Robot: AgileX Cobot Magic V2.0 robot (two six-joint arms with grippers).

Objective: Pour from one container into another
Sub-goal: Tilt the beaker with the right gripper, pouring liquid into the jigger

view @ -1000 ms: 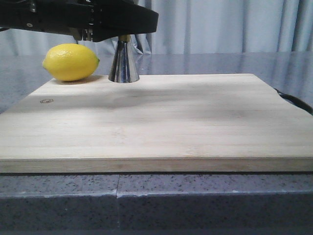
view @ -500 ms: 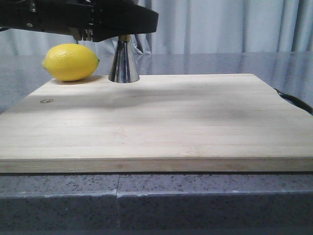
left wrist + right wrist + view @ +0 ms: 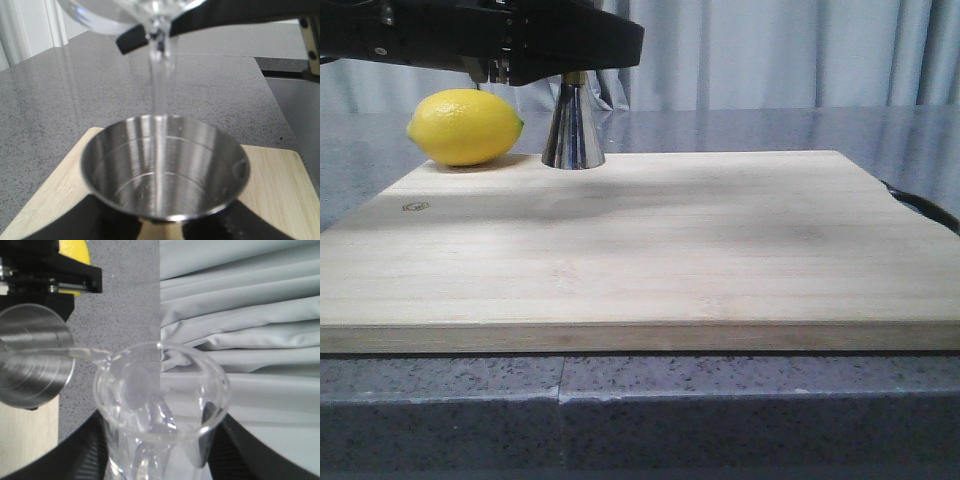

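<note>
The right end effector (image 3: 155,450), clamped on the tipped clear glass beaker (image 3: 160,405), points its lip at the upright steel hourglass jigger (image 3: 573,125) (left end effector's state unclear) beside a yellow lemon (image 3: 465,127).

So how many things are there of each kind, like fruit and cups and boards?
Fruit: 1, the lemon
Pouring containers: 2, the glass beaker and the steel jigger
Boards: 1, the wooden cutting board
Total: 4
</note>
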